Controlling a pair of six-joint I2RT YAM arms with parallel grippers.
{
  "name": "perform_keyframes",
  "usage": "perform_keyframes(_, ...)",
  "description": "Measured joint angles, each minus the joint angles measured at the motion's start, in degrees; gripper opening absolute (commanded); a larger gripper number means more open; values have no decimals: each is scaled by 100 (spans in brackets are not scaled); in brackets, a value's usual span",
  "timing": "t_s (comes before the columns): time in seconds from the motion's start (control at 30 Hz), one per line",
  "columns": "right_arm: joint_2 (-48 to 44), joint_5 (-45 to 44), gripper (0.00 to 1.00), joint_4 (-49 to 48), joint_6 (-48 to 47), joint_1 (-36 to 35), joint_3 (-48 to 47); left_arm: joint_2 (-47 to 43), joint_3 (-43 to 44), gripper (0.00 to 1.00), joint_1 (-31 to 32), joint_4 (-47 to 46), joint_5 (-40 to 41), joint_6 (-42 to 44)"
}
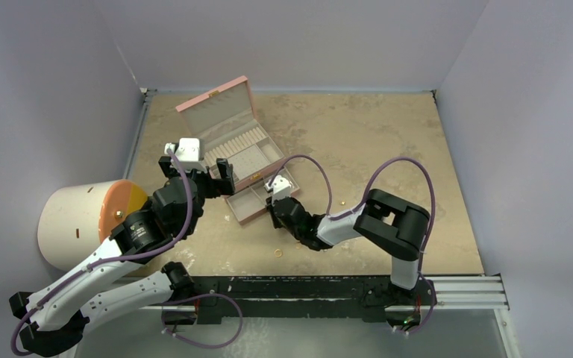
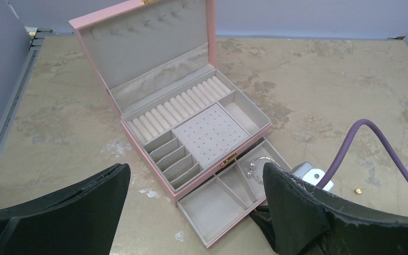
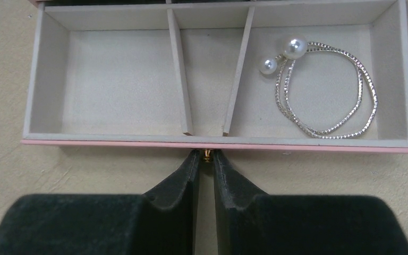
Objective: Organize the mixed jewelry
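Observation:
The pink jewelry box (image 1: pixel 227 142) stands open, its lower drawer (image 3: pixel 138 142) pulled out. Two thin silvery hoops (image 3: pixel 324 90) with two pearls (image 3: pixel 296 47) lie in the drawer's right compartment, also seen in the left wrist view (image 2: pixel 252 166). The other two drawer compartments are bare. My right gripper (image 3: pixel 206 156) is shut on the drawer's small gold knob (image 3: pixel 206 154), seen from above (image 1: pixel 274 205). My left gripper (image 2: pixel 195 170) is open and empty, hovering just left of the box's front (image 1: pixel 220 173). A small gold ring (image 1: pixel 277 253) lies on the table near the front edge. A tiny gold stud (image 2: pixel 358 189) lies right of the drawer.
A white cylinder with an orange face (image 1: pixel 82 220) lies at the left, inside the table wall. Grey walls close the table's left, back and right. A black rail (image 1: pixel 328 287) runs along the near edge. The right arm's purple cable (image 1: pixel 321 175) loops over the table.

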State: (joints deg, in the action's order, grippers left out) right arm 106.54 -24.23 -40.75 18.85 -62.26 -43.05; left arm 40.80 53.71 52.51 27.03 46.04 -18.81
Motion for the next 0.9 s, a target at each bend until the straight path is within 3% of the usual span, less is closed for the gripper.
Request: perform_keyframes(0.9, 887, -544, 28, -951, -688, 2, -688, 0, 0, 96, 0, 0, 0, 0)
